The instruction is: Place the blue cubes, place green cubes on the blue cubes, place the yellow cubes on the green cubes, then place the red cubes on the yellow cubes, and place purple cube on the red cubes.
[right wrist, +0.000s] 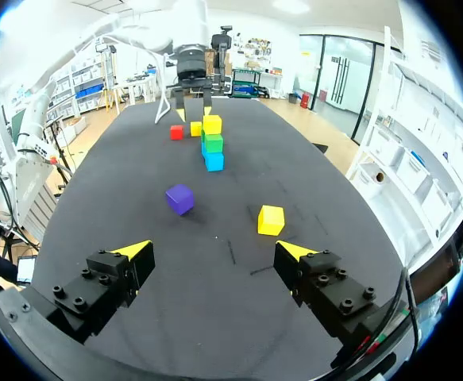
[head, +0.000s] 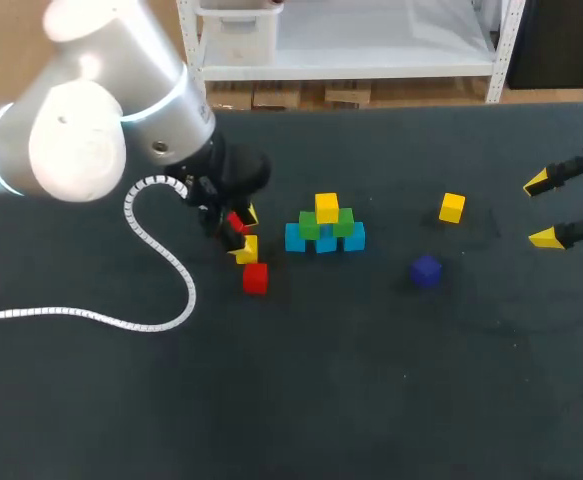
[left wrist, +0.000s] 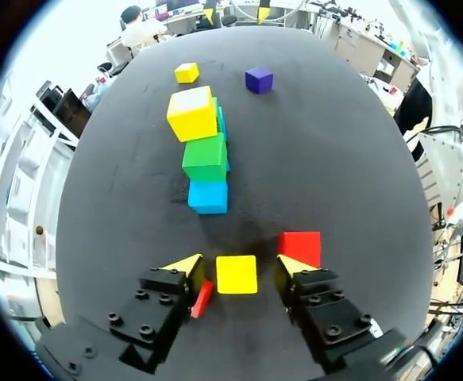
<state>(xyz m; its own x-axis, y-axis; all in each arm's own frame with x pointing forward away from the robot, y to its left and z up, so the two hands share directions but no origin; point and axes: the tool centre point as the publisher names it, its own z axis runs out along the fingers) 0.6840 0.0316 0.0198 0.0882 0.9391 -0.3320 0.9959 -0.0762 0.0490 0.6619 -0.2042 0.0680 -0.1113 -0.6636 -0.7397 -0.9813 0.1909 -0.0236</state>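
**Left claw** (left wrist: 239, 267): still above the table with its fingers apart. A yellow cube (left wrist: 237, 274) sits squarely between the tips with a gap showing on each side, so nothing is gripped.
- A red cube (left wrist: 299, 246) lies just outside one finger.
- A red sliver (left wrist: 202, 299) shows against the other finger. It is probably a second red cube, but it is too hidden to confirm.

**Stack, ahead of the left claw:**
- The blue cubes (head: 326, 243) form the bottom row.
- The green cubes (head: 343, 222) rest on the blue row.
- A single top yellow cube (head: 327, 207) is seated on the green.

**Right side of the table:**
- A loose yellow cube (right wrist: 271, 220) and the purple cube (right wrist: 179, 198) lie ahead of the right claw (right wrist: 215, 252), apart from each other and from the stack.
- The right claw is held wide open and empty, well back from both cubes.

**Step in hand:** the yellow layer appears to be under way. The blue and green layers are placed and one yellow is up. The red and purple cubes are all on the table.

**Next move:**
- The left claw needs to come down and close evenly on the straddled yellow cube. The red pieces crowd both fingers, so the closing and the lift should be straight to avoid dragging them.
- The cube then has to be carried forward and set on the green cubes beside the top yellow cube, gently enough not to shift it.
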